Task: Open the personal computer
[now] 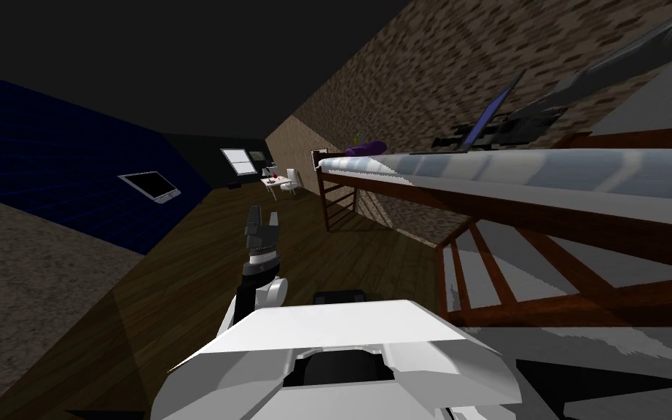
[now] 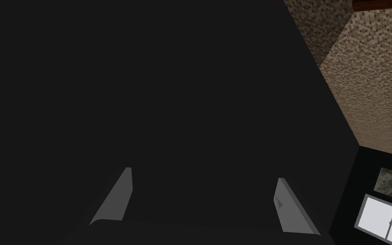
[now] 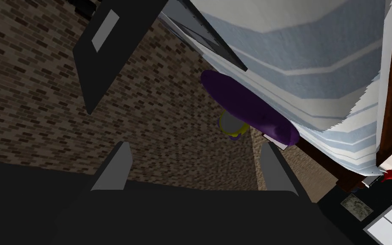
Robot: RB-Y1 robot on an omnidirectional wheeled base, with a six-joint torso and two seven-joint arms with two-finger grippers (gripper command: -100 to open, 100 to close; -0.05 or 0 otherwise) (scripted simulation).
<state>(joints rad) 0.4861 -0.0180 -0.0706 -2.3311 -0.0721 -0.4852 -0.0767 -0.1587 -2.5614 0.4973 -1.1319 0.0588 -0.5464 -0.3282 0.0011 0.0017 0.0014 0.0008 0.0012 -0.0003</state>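
A dark laptop lies on the striped bed mattress, its lid raised and its bluish screen showing. In the right wrist view the lid's dark back with a grey patch stands away from the base. My right gripper reaches over the mattress beside the laptop, its fingers open and holding nothing. My left gripper hangs low over the wooden floor, open and facing a dark surface.
A purple pillow rests at the bed's far end, with a grey and yellow object behind it. The brown wooden bed frame stands close on my right. A small white table and a window are far off.
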